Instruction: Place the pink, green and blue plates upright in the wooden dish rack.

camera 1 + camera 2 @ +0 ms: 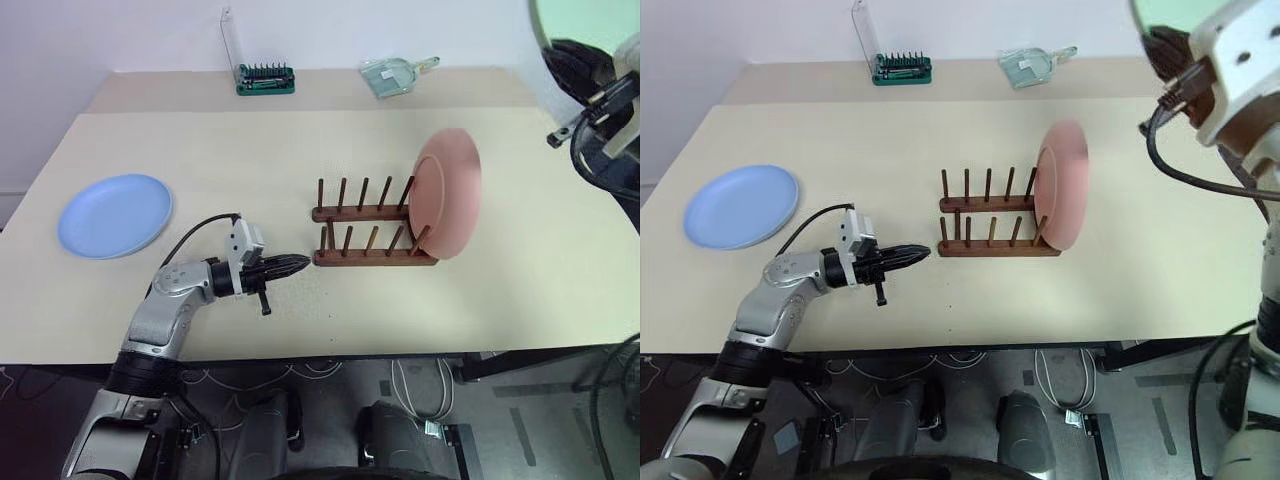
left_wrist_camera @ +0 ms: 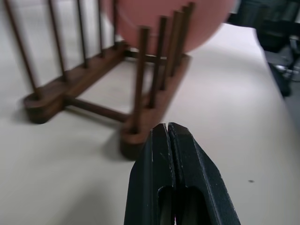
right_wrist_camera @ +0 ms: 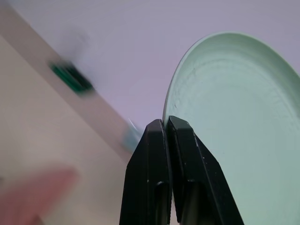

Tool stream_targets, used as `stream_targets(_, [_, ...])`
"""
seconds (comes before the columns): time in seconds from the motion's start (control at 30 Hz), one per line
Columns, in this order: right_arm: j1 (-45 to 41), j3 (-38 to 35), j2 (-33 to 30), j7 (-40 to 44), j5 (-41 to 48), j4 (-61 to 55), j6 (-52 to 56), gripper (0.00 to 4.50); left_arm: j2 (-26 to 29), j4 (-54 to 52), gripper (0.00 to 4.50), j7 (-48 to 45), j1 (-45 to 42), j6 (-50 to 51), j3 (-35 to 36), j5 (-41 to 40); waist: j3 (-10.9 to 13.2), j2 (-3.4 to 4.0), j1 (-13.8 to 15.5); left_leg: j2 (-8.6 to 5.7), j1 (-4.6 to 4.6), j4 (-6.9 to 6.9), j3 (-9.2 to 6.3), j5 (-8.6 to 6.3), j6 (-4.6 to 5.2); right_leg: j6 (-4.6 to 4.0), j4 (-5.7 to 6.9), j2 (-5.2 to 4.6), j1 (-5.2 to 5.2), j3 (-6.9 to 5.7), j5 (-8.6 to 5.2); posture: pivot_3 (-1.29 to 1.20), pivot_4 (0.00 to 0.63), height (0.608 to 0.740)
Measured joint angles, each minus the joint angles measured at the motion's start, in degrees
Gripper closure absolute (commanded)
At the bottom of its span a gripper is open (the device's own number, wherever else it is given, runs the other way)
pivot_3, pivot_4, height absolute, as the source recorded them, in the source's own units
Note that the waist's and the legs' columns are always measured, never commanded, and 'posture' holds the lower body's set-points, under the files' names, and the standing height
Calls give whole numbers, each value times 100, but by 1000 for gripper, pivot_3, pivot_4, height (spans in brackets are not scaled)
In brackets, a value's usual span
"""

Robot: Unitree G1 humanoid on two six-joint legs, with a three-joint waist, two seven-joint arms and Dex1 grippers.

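Observation:
The pink plate stands upright in the right end slot of the wooden dish rack. Far to the left, the blue plate lies flat on the table. My left gripper is shut and empty, level, its tips just left of the rack's near rail. High at the right, the green plate is held up off the table, with my right gripper shut on its rim. An edge of that plate shows at the top right of the head views.
A green screwdriver-bit holder and a clear plastic scoop sit along the table's far edge. The rack's other slots hold nothing. Bare tabletop lies between the blue plate and the rack.

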Motion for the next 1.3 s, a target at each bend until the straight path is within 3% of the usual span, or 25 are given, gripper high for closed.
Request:
stream_targets(0.2, [-131, 70, 981, -79, 2090, -738, 1102, 4426, 36, -308, 4500, 191, -29, 265, 79, -101, 2, -3, -1, 0, -4, -2, -1, 0, 1, 0, 4, -1, -2, 0, 0, 0, 150, 736])
stream_targets(0.33, [-130, 46, 1245, -385, 3103, -1057, 1472, 4426, 40, -398, 4500, 300, -56, 403, 112, -123, 1, -3, -1, -1, -3, -1, -1, -3, 6, 0, 3, 0, -2, -1, 0, 0, 150, 736])
stream_targets(0.63, [456, -105, 2602, -2356, 5649, -1097, 1365, 4426, 75, -614, 4500, 411, -165, 631, 198, -237, 1, -4, -6, -2, -4, -4, 0, -3, 5, 0, 7, 2, -4, -1, 0, 0, 150, 736])
stream_targets(1.03, [1511, 311, 3114, -3120, 5899, -1123, 884, 4426, 161, -620, 4500, 407, -171, 642, 282, -245, 2, -3, -11, -3, -6, -10, 0, -5, 9, 0, 8, 5, -13, 1, 0, 0, 150, 736])
stream_targets(1.3, [1732, 370, 3260, -3254, 5932, -1124, 627, 4426, 161, -614, 4500, 370, -171, 634, 296, -244, 2, -3, -7, -3, -6, -11, 0, -7, 11, 0, 7, 4, -14, 2, 0, 0, 150, 736])
